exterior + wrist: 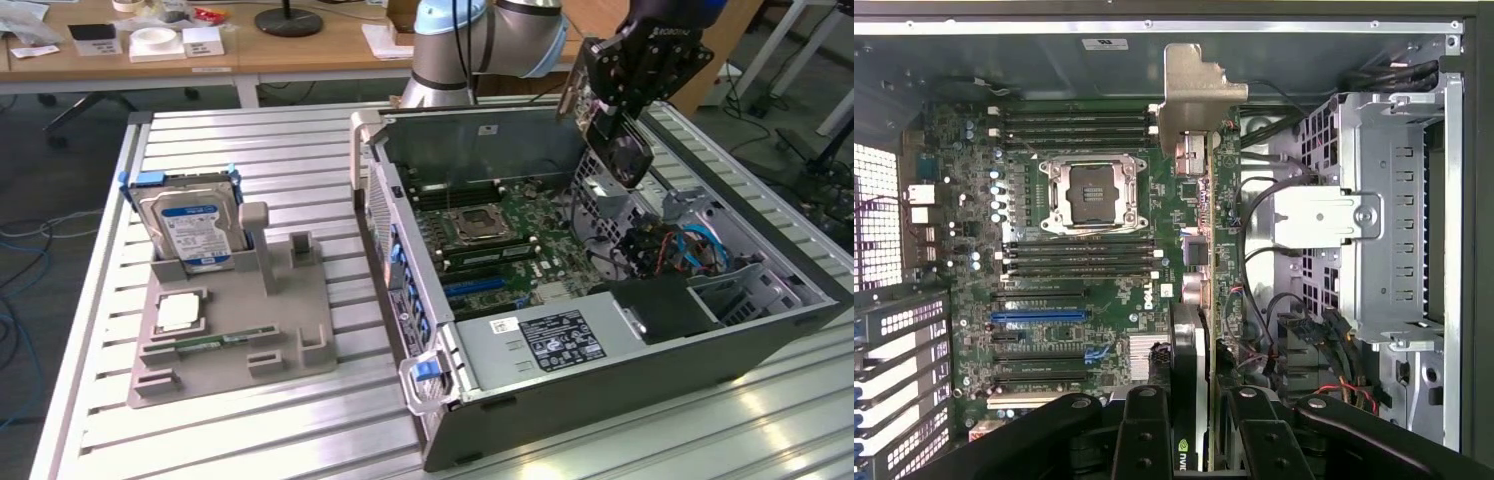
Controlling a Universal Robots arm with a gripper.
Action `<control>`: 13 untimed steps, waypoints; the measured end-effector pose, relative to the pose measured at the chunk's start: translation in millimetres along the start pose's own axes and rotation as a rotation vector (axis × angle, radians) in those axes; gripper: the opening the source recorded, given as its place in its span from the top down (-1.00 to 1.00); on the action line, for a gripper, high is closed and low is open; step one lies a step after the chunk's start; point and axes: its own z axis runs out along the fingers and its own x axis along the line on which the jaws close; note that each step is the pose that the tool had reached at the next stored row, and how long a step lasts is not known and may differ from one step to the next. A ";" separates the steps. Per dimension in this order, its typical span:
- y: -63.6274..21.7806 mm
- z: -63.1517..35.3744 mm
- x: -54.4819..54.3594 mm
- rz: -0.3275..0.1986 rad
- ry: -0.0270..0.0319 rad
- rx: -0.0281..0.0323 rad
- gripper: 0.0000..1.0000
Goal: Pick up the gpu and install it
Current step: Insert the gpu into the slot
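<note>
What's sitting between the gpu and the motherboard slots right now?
Nothing visible. The claw holds the gpu above the open case, and the motherboard slots look bare. Loose cables run beside the card, toward the drive cage.

The hand (611, 112) grips the gpu (621, 150), which hangs tilted just beneath it, over the open computer case (601, 395). The motherboard (487, 245) lies lower still, inside the case. Well apart from the hand, a hard drive (187, 230) stands upright in a grey holder (240, 300) on the tabletop (267, 430).
</note>
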 end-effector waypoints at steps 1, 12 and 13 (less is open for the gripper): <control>0.0 0.0 0.0 0.000 0.0000 0.0000 0.47; 0.0 0.1 0.0 -0.030 0.0013 -0.0008 0.47; 0.0 0.1 0.0 -0.043 0.0019 -0.0010 0.47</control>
